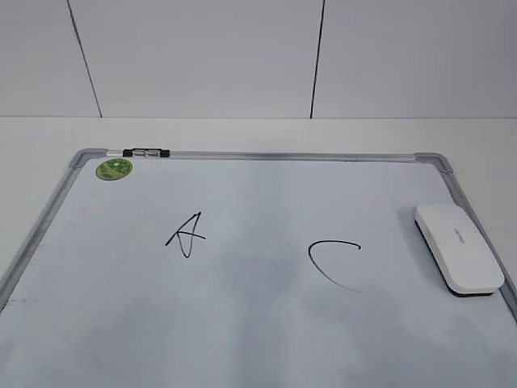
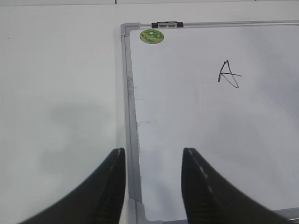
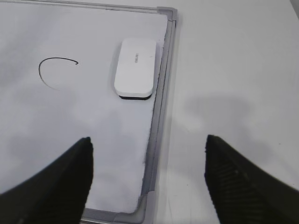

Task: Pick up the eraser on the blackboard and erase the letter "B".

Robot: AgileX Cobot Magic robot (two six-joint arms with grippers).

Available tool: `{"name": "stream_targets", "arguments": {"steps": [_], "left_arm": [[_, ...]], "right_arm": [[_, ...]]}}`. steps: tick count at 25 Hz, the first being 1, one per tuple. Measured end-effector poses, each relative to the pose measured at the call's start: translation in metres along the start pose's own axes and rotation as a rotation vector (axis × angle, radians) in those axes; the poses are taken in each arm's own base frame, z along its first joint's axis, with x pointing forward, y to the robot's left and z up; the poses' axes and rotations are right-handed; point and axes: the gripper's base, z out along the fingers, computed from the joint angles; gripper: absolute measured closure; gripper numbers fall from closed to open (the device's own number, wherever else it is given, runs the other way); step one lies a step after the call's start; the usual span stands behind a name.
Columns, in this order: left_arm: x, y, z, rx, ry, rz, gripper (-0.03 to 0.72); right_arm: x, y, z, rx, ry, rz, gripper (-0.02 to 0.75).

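The blackboard (image 1: 266, 323) lies flat on the white tabletop (image 1: 258, 133), and the eraser (image 1: 458, 246) rests felt-down on it, hard against the right frame edge near the far right corner, held by nothing. Only an "A" (image 1: 187, 233) and a "C" (image 1: 333, 263) are legible; between them the board is bare, so the letter "B" appears already wiped away, and the eraser looks parked clear of the writing.

The exterior view shows both letters and the eraser together but neither arm. The left wrist view adds the left gripper (image 2: 154, 186), jaws partly apart and empty, straddling the board's left frame near its near corner, with the green sticker (image 2: 152, 36) and a clip (image 2: 167, 24) at the far edge. The right wrist view shows the right gripper (image 3: 148, 182), jaws spread wide and empty, over the near right corner, with the eraser well ahead of it
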Motion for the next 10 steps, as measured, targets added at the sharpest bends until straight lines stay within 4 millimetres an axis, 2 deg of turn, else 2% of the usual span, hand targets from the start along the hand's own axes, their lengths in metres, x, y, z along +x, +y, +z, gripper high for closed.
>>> {"name": "stream_targets", "arguments": {"steps": [10], "left_arm": [[0.0000, 0.0000, 0.0000, 0.002, 0.000, 0.001, 0.391]], "right_arm": [[0.0000, 0.0000, 0.0000, 0.000, 0.000, 0.000, 0.152]]}}
